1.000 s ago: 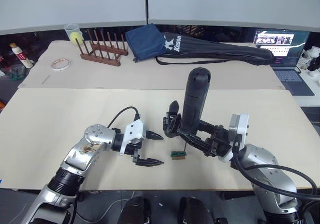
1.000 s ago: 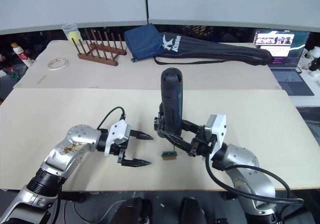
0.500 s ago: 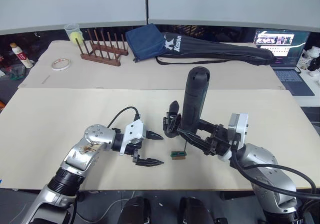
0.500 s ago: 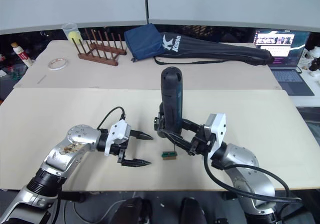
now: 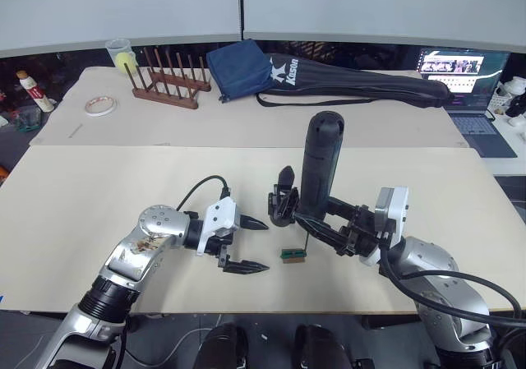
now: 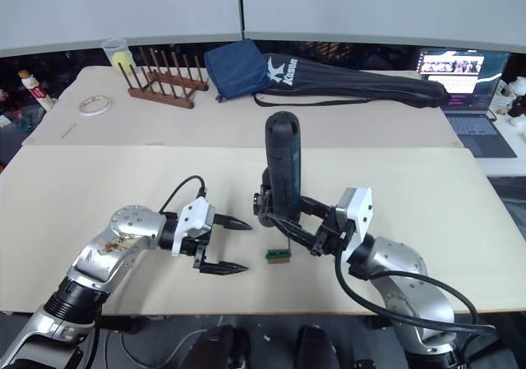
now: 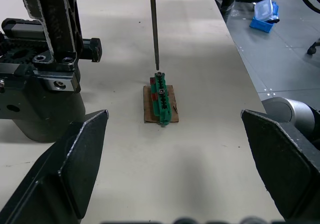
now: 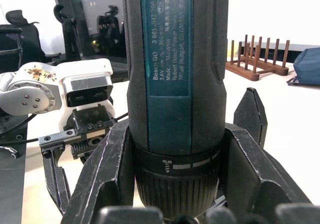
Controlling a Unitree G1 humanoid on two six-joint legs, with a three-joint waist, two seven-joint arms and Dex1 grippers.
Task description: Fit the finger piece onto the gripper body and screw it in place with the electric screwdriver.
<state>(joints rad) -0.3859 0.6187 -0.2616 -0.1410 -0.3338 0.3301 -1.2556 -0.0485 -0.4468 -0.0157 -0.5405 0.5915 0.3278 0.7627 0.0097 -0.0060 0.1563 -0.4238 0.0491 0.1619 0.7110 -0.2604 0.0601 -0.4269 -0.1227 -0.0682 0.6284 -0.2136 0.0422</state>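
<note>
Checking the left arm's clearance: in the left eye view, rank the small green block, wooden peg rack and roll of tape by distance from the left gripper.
1. Small green block: on the near table, just right of the left gripper.
2. Wooden peg rack: far table, behind it.
3. Roll of tape: far table, back left; close to the rack's distance, hard to separate.

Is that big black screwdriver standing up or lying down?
Upright. The right gripper holds the electric screwdriver vertical, its bit pointing down at the small green block.
</note>
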